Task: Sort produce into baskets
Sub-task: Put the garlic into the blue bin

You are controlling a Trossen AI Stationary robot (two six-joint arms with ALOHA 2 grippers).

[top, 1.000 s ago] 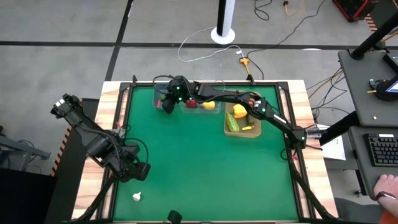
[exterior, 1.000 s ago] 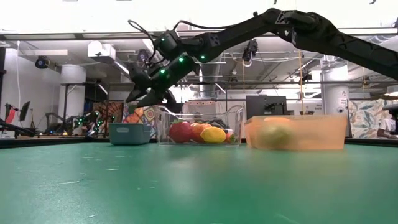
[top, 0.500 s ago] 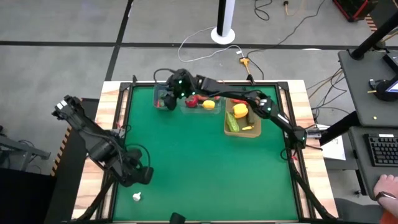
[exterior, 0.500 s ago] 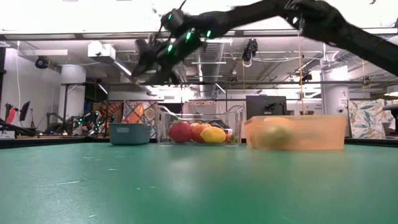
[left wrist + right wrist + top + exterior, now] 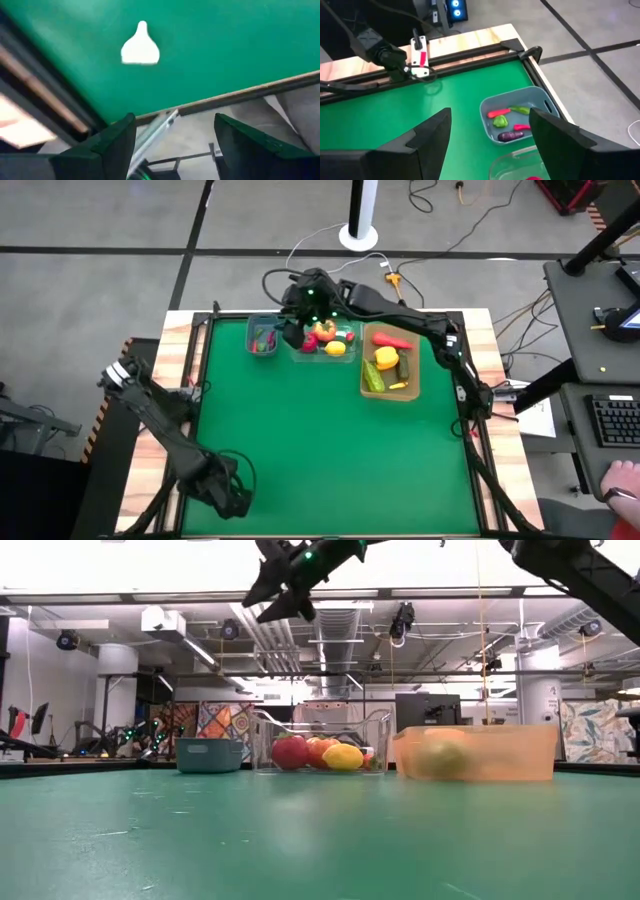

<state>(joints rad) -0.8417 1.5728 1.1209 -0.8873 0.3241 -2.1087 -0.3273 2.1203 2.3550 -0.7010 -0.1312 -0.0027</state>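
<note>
A small white garlic-shaped piece [image 5: 140,46] lies on the green mat by the table's near left corner. My left gripper [image 5: 175,120] hangs over it, open and empty, and hides it in the high view [image 5: 232,500]. My right gripper [image 5: 490,114] is open and empty, high above the far edge between the blue-grey bin [image 5: 263,337] and the clear tub [image 5: 325,342]; it also shows in the low view [image 5: 285,585]. The bin holds small red, green and purple pieces [image 5: 507,122]. The tub holds red, orange and yellow pieces. The tan tray [image 5: 390,375] holds a yellow pepper, a red chilli and cucumbers.
The three containers stand in a row along the far edge, and also show in the low view: bin [image 5: 208,754], tub [image 5: 320,745], tray [image 5: 475,752]. A raised black frame [image 5: 200,380] and wooden border run round the mat. The mat's middle [image 5: 320,440] is bare.
My right gripper has risen well up from just over the blue-grey bin and gone a little toward the table's right. My left gripper has gone toward the near edge and now stands over the white piece, which has stayed where it was.
</note>
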